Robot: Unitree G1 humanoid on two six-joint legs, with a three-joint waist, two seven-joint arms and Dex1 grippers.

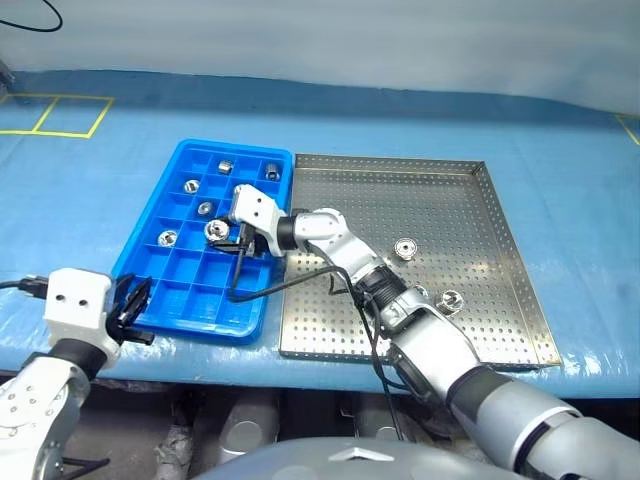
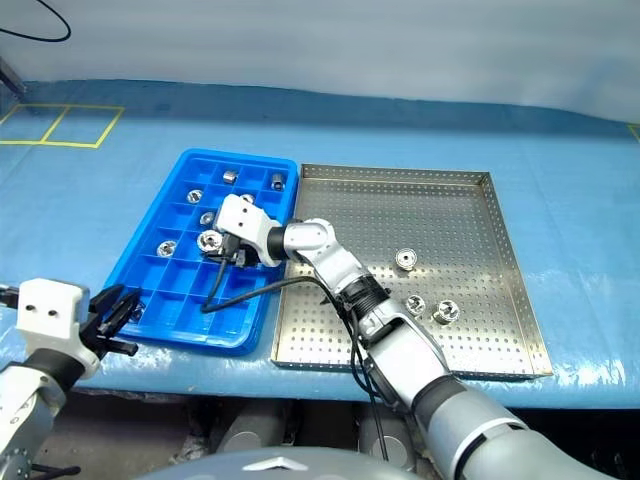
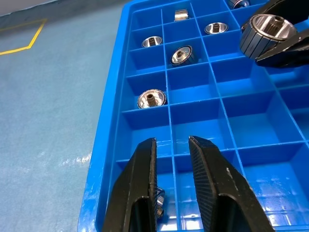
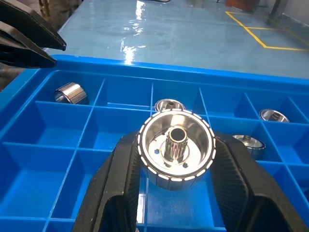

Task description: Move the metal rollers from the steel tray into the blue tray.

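Observation:
The blue tray [image 1: 232, 146] lies left of the steel tray [image 1: 400, 190] on the table. Several metal rollers sit in the blue tray's far compartments, for example one roller [image 1: 167, 238]. Three rollers rest on the steel tray [image 2: 405, 259] [image 2: 445, 312] [image 2: 414, 304]. My right gripper [image 1: 222, 236] reaches across over the middle of the blue tray, shut on a shiny roller [image 4: 176, 150] held above a compartment. My left gripper [image 1: 130, 300] hovers at the tray's near-left corner, its fingers [image 3: 145, 164] partly open with nothing between them. A roller [image 3: 158, 200] lies in the compartment under them.
A black cable [image 1: 262, 290] from my right wrist hangs over the blue tray's right rim. Yellow tape lines [image 1: 60, 115] mark the blue table cover at the far left. The table's front edge runs just below both trays.

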